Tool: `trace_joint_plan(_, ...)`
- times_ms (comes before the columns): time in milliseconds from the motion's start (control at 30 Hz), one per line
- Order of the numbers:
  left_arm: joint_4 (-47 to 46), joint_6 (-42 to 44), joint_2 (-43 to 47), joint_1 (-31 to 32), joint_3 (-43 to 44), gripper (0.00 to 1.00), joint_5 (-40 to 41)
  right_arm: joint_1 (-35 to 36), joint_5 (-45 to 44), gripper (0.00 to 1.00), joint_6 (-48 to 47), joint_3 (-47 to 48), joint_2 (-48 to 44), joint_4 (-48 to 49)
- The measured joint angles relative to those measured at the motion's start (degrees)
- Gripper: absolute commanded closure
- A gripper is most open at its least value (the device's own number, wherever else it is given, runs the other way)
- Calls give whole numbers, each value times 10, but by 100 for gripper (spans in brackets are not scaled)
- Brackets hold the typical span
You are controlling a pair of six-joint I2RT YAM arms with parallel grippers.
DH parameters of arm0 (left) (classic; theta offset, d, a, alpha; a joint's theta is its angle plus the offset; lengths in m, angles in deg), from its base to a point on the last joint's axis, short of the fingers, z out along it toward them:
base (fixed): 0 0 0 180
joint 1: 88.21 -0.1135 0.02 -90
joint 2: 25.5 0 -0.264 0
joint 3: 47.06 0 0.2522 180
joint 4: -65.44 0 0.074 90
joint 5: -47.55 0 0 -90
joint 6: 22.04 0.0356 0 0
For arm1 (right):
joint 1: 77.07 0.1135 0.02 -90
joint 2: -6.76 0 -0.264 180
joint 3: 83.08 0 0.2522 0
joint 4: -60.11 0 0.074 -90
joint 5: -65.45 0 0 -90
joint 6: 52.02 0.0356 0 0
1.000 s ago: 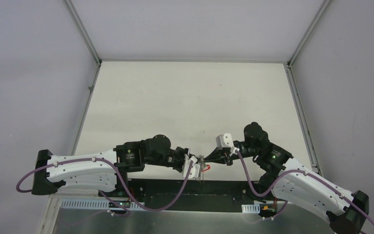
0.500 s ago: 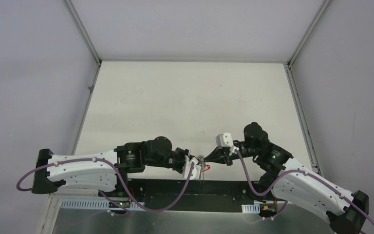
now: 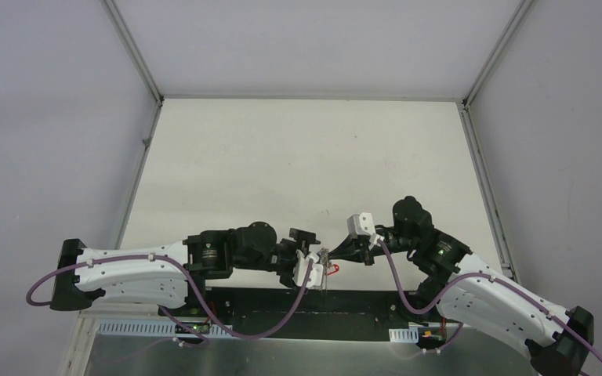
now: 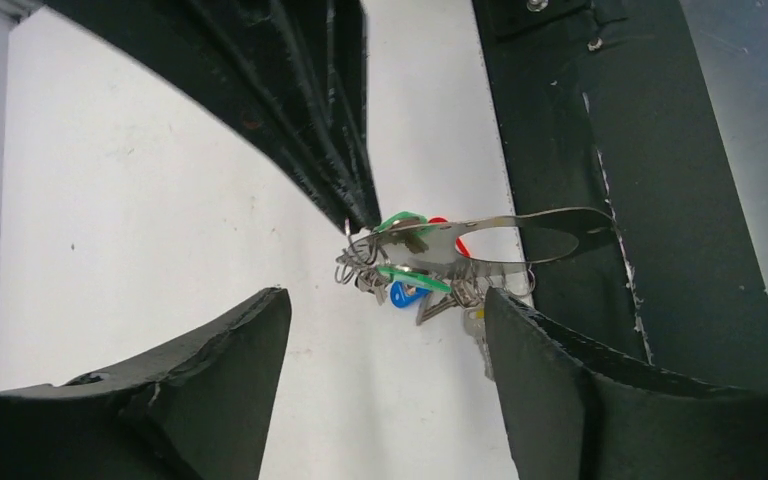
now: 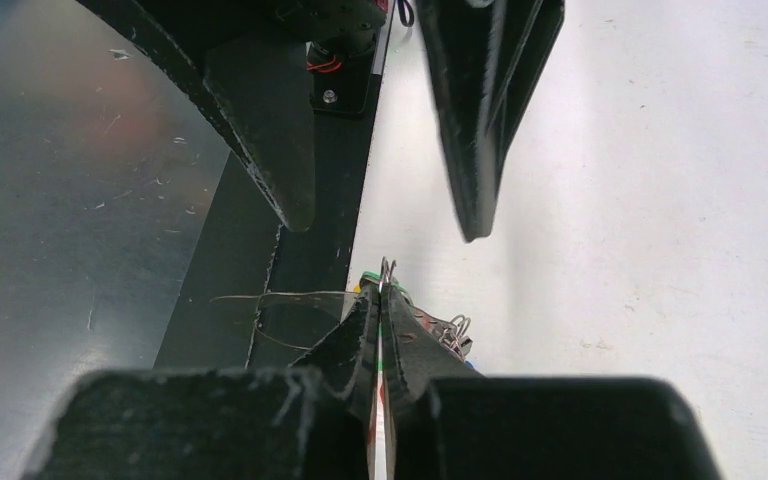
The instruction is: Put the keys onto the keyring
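Observation:
The keyring, a thin grey wire loop, hangs at the table's near edge, and my right gripper is shut on the wire at its end. A bunch of small keys clusters there: the green-tagged key, the blue-tagged key and a red tag. My left gripper is open, one finger on each side of the bunch, touching nothing. In the top view the left gripper and right gripper meet tip to tip over the keyring.
The loop reaches out over the black base strip along the table's near edge, with bare sheet metal beyond it. The white table runs back to grey side and rear walls.
My left gripper has opened and let go of the bunch of keys; its fingers now stand apart on either side. The right arm and keyring have stayed put.

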Motion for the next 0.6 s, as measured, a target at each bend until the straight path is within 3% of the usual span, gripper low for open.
trace_joint_plan(267, -2, -70, 38, 0, -1, 11, 61, 0, -3, 100, 0, 0, -5, 0)
trace_joint_plan(400, -8, -115, 45, -9, 0, 10, 78, 0, -5, 100, 1, 0, -7, 0)
trace_joint_plan(600, -18, -194, 53, -101, 0, 11, 7, 0, -9, 100, 4, 0, -11, 0)
